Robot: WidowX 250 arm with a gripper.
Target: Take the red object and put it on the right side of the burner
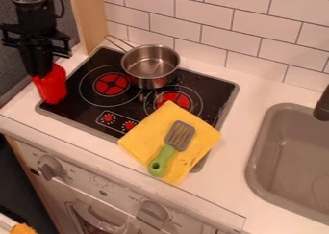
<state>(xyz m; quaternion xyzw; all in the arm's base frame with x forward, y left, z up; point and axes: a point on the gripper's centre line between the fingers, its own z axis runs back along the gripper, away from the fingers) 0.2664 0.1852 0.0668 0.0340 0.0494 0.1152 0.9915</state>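
Note:
The black gripper (40,68) hangs down at the left of the view, over the left edge of the stove. The red object (53,87) is directly at its lower end, overlapping it; how they touch is hidden. The lower part of the red object is over the stove's left front corner. The black stove top (78,113) has a left burner (112,84) to the right of the red object and another burner (175,100) farther right.
A metal pot (151,67) stands at the back of the stove. A yellow cloth (138,136) overlaps the stove's right front part, with a green-handled spatula (171,148) on it. The sink (289,156) is at the right, and a tiled wall (244,31) runs behind.

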